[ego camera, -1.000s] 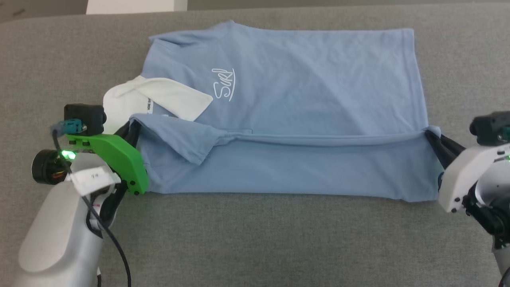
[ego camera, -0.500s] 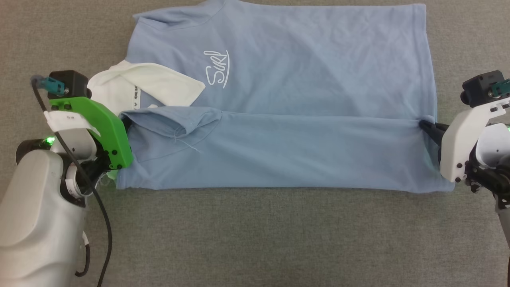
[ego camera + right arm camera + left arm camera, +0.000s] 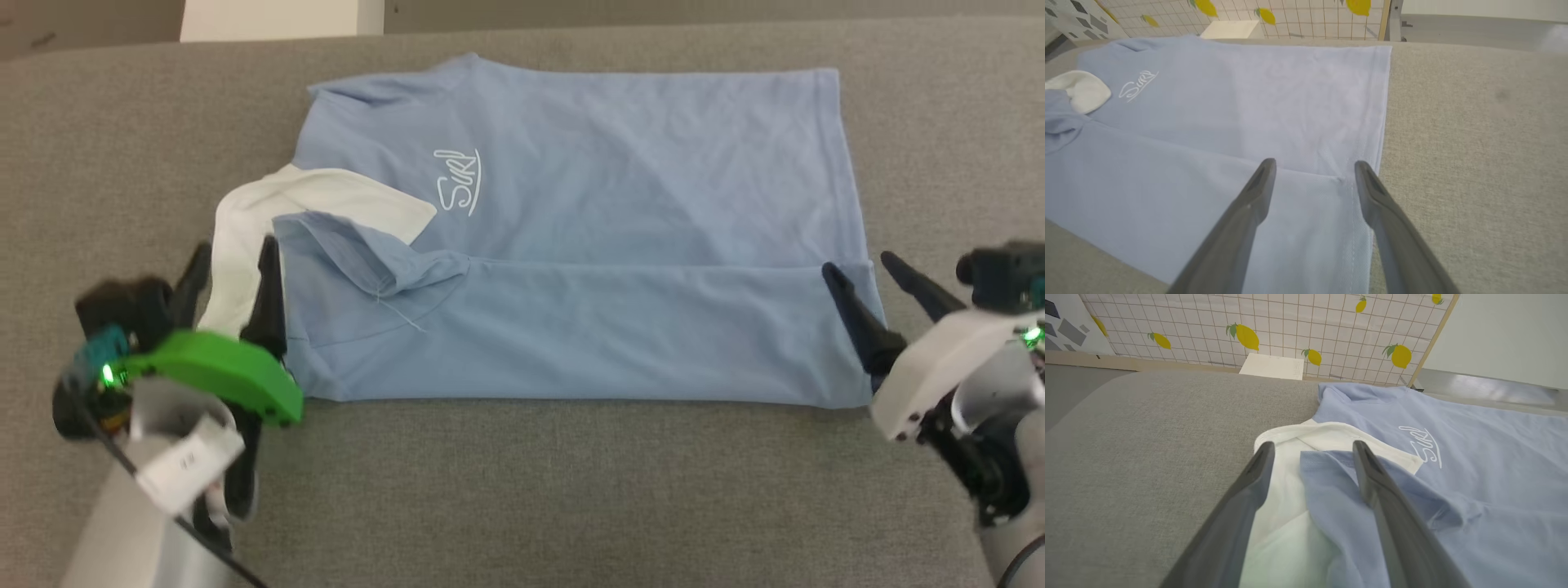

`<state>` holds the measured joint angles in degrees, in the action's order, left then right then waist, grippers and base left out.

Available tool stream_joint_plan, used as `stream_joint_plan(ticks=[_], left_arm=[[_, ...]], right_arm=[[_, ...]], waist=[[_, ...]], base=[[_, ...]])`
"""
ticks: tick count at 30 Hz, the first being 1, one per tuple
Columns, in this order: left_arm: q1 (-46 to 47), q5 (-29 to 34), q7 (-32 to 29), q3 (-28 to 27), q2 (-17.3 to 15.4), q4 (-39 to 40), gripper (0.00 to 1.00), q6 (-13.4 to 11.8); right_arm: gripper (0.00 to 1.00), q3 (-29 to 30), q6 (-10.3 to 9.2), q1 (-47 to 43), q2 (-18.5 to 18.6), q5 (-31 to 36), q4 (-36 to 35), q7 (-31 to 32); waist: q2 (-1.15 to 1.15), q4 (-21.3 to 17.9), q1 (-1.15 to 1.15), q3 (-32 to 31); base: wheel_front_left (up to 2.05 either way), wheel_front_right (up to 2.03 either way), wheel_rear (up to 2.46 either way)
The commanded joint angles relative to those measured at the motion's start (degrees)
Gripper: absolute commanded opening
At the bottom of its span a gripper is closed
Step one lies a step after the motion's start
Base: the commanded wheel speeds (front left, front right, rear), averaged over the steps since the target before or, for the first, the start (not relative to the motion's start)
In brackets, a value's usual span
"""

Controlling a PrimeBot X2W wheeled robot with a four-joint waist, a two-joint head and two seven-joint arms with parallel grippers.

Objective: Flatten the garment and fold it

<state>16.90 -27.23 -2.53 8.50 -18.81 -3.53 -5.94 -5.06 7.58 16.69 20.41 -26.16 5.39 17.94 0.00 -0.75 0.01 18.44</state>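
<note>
The garment (image 3: 620,180), a light blue polo shirt with a white script logo (image 3: 459,181), lies on the grey surface with its near long side folded up over its middle. Its white collar lining (image 3: 245,220) shows at the left end. My left gripper (image 3: 233,260) stands open over the collar end, holding nothing; its fingers (image 3: 1372,477) straddle the folded blue flap (image 3: 1331,498) and white lining. My right gripper (image 3: 859,269) is open above the hem end (image 3: 1363,122), fingers (image 3: 1257,192) apart over the fold's corner, with no cloth between them.
The grey fabric surface (image 3: 522,490) extends all round the shirt, with bare room in front and to both sides. A white box (image 3: 269,10) stands beyond the far edge. A lemon-patterned tiled wall (image 3: 1274,322) rises behind.
Both grippers have opened and let go of the folded edge, which now lies on the shirt. Both have drawn back a little. The camera shifted between frames.
</note>
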Motion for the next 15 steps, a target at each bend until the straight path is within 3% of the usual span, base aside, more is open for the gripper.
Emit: stream_joint_plan(ticks=[1,9,15], left_arm=[[-2.49,0.16,1.98,-0.32,0.95,0.77,1.0,-0.88],[-11.69,1.92,6.74,0.63,3.42,2.75,1.0,-4.18],[-14.13,2.75,3.72,2.02,3.1,1.27,1.0,-5.64]], right_arm=[[1.0,0.07,-0.09,-1.78,-1.07,0.5,-0.73,-3.17],[1.0,5.16,-0.09,-10.85,-7.98,6.51,-2.79,-20.76],[1.0,7.34,-0.09,-14.37,-12.03,9.29,-3.29,-24.31]], waist=[[0.0,0.02,-0.01,-2.83],[0.0,-0.04,-0.01,-6.03],[0.0,-1.26,-0.01,-7.08]], base=[[0.0,0.0,0.0],[0.0,0.0,0.0],[0.0,0.0,0.0]])
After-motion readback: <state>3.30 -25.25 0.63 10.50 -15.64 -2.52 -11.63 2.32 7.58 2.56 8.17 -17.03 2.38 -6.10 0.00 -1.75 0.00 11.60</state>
